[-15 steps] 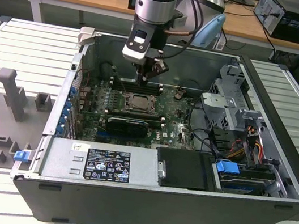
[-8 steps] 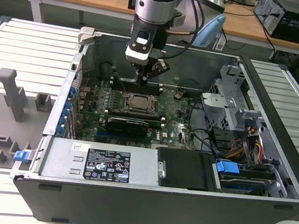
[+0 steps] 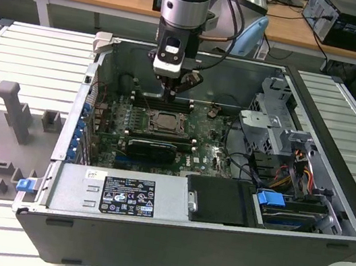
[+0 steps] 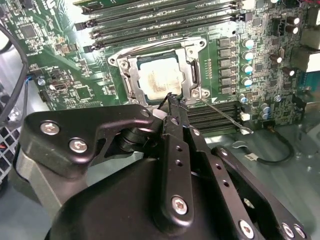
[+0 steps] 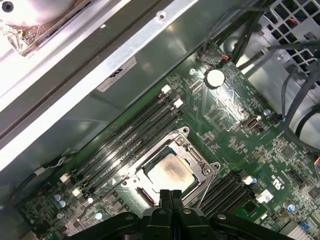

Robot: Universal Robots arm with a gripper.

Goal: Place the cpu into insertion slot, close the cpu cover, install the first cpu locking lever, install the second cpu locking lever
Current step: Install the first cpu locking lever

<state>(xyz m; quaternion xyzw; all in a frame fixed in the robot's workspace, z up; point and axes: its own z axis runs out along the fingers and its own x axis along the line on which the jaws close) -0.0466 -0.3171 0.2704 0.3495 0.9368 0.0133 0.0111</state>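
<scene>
Computer case (image 3: 213, 248) stands open on the tabletop (image 3: 27, 53) in the exterior view; the pincer (image 3: 171, 93) hangs just above the insertion slot (image 3: 166, 121). In the second wrist view its fingers are pressed together, tips at the rim of the cpu cover (image 4: 131, 75), which lies flat around the cpu (image 4: 159, 80). In the first wrist view the closed tips sit over the cpu's edge.

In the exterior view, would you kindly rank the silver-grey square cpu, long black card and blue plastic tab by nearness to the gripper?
1. Silver-grey square cpu, right by the gripper.
2. Long black card, past the cpu, nearer the camera.
3. Blue plastic tab, farthest out, toward the exterior view's left.
</scene>
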